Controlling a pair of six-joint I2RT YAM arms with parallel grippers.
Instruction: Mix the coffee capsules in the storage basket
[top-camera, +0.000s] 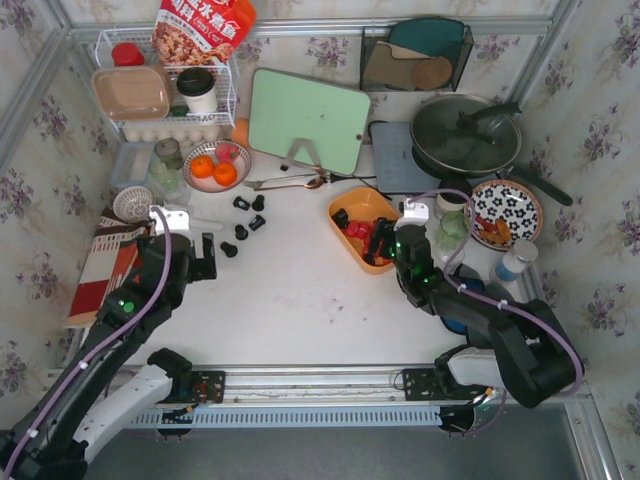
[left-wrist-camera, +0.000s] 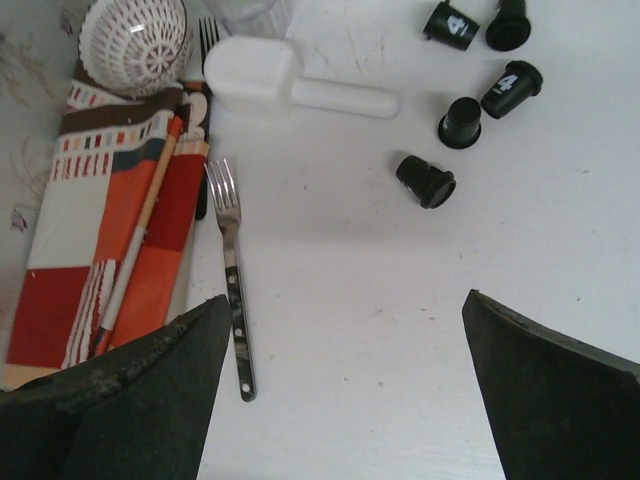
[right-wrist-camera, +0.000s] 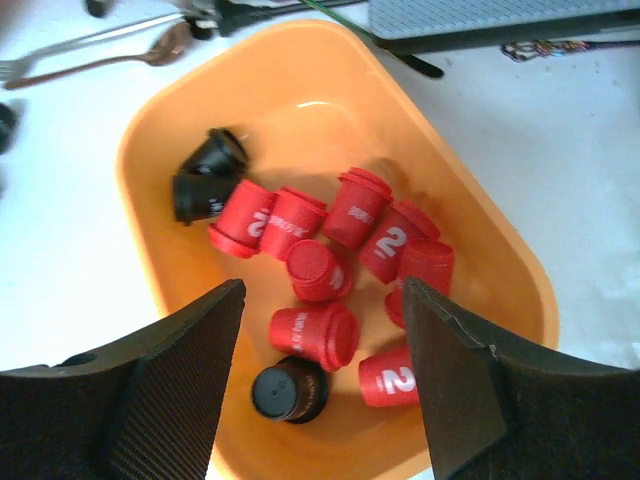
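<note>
Beneath the right gripper (right-wrist-camera: 322, 295), whose fingers are spread with nothing between them, the orange storage basket (right-wrist-camera: 320, 95) is seen, set right of centre on the table (top-camera: 300, 290). Red coffee capsules (right-wrist-camera: 300, 225) are heaped in it, several marked with a white "2", along with a few black ones. More black capsules (left-wrist-camera: 462, 122), two printed "4", are scattered on the table ahead of the left gripper (left-wrist-camera: 343, 320), which is held wide apart and empty. Two oranges (top-camera: 213, 171) are kept in a bowl (top-camera: 245, 165).
</note>
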